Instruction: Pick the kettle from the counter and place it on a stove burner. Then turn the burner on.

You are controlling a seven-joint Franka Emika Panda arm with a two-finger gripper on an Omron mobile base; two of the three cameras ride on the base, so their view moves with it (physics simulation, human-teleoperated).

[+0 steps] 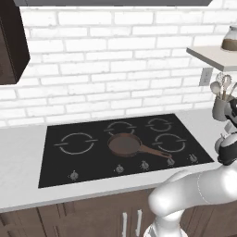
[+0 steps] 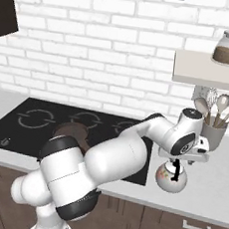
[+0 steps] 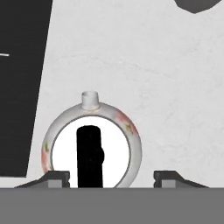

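Kettle point(image 3: 92, 144): small, squat and round, glossy white body with faint floral specks, short spout, thin black handle standing upright across the top; sits on the counter point(image 3: 166, 87) just right of the stove's black glass point(image 3: 19, 87).
Handling: judged rigid, smooth and slippery on the body, probably light; the narrow handle is the sensible place to grip, since the round shell offers no flat faces.
Hand point(image 3: 111, 177): above the kettle, fingers spread wide on either side of the handle and holding nothing; how high it sits over the handle is hard to tell.
Stove: flat black glass, white broken rings, a row of small knobs along the front.
Burner point(image 1: 76, 143): largest ring, far left end of the stove, bare.
Pan point(image 1: 125, 144): brown, round, mid-stove.
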